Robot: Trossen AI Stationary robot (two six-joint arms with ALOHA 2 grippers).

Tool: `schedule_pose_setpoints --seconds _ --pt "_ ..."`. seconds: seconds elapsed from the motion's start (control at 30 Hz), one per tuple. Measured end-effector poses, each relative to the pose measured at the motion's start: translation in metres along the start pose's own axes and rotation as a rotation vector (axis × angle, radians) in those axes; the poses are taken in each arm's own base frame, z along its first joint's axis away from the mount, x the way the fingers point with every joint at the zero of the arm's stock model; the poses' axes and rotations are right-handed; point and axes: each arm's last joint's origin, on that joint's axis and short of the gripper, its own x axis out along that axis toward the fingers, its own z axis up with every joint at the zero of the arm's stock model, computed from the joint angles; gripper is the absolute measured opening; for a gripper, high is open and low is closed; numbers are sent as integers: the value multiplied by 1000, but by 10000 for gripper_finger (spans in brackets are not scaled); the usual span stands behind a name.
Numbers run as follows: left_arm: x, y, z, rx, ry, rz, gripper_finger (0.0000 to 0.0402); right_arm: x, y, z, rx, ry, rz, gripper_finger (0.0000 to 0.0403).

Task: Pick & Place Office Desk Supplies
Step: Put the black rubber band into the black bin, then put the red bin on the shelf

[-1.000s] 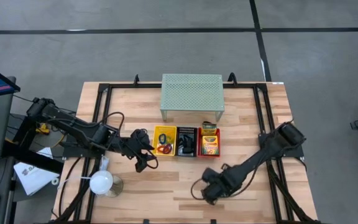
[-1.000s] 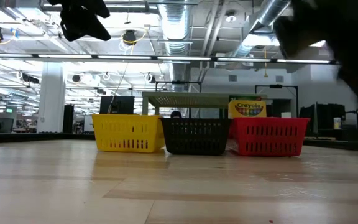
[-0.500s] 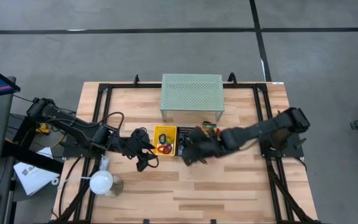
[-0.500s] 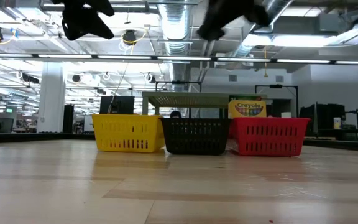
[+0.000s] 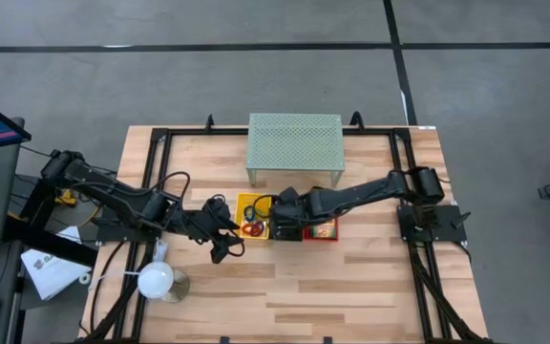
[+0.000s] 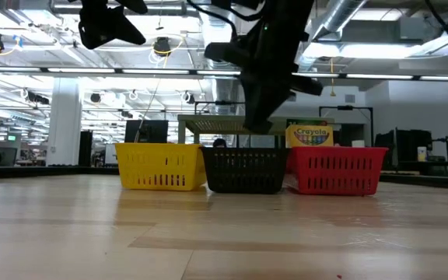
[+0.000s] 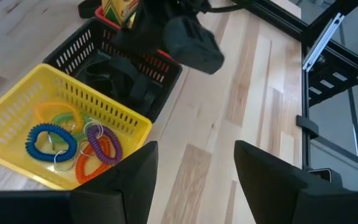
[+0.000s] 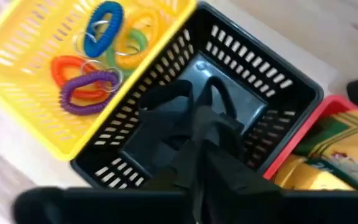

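Observation:
Three small baskets stand in a row mid-table: a yellow basket (image 5: pixel 252 216) with coiled ring bands (image 7: pixel 73 146), a black basket (image 6: pixel 243 171), and a red basket (image 5: pixel 325 227) with crayon boxes (image 6: pixel 311 134). My right gripper (image 8: pixel 201 158) hangs over the black basket, nearly shut. Black clips (image 8: pixel 157 118) lie on the basket's floor. My left gripper (image 7: pixel 194 180) waits open, above the table just left of the yellow basket, with nothing between its fingers. The clips are black against the black basket, so whether my right gripper's two fingers are on any part of one cannot be told. The gripper slants down from the table's right side. It hangs clear, above the black basket's opening.
A pale green mesh shelf (image 5: pixel 294 143) stands behind the baskets. A white round-headed lamp-like object (image 5: pixel 157 280) sits at the near left. Black frame rails (image 5: pixel 404 191) run along the table's sides. Bare wood lies in front of the baskets.
My right gripper has swept from the near right part of the table toward the far left and up, ending over the black basket. Its wrist has rolled on the way and it has stayed shut.

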Motion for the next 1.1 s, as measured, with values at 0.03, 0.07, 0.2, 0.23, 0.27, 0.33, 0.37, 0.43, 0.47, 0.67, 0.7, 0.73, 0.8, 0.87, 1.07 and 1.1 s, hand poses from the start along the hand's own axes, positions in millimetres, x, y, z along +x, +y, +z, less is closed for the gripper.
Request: schedule_pose_setpoints --seconds 0.03,0.07,0.2,0.23,0.27,0.33,0.37,0.43,0.47,0.67,0.7,0.73,0.8,0.87,1.07,1.1 --pt "0 0 0 0 1 -1 207 1 0 -1 11 3 -9 29" --pt "0 0 0 0 4 -4 207 2 -1 -1 14 6 -19 42" --pt "0 0 0 2 7 -7 207 -2 -2 4 36 -33 -3 98" --pt "0 0 0 2 7 -7 207 -3 -2 7 46 -46 8 113" --pt "0 0 0 4 8 -7 207 -3 -1 10 57 -55 21 127" --pt "0 0 0 10 8 -7 207 -5 -3 14 70 -63 30 154" --pt "0 0 0 10 9 -7 207 -6 -3 16 81 -72 42 166" --pt "0 0 -1 12 13 -4 207 -7 -3 20 95 -84 59 189" --pt "0 0 -1 12 12 -5 207 -8 -4 20 94 -82 54 199" --pt "0 0 -1 12 14 -4 207 -44 -16 5 238 -84 -8 232" --pt "0 0 -1 12 15 -6 207 -53 -21 -1 269 -81 -39 233" --pt "0 0 -1 10 13 -8 207 -63 -25 -6 307 -81 -63 234" --pt "0 0 -1 12 14 -8 207 -82 -35 -17 404 -70 -102 234" --pt "0 0 0 12 9 -12 207 -98 -45 -29 469 -60 -166 234" --pt "0 -1 0 29 2 -17 207 -114 -72 -50 555 -29 -251 234" --pt "0 -1 1 27 0 -19 207 -110 -76 -53 560 -10 -255 234"
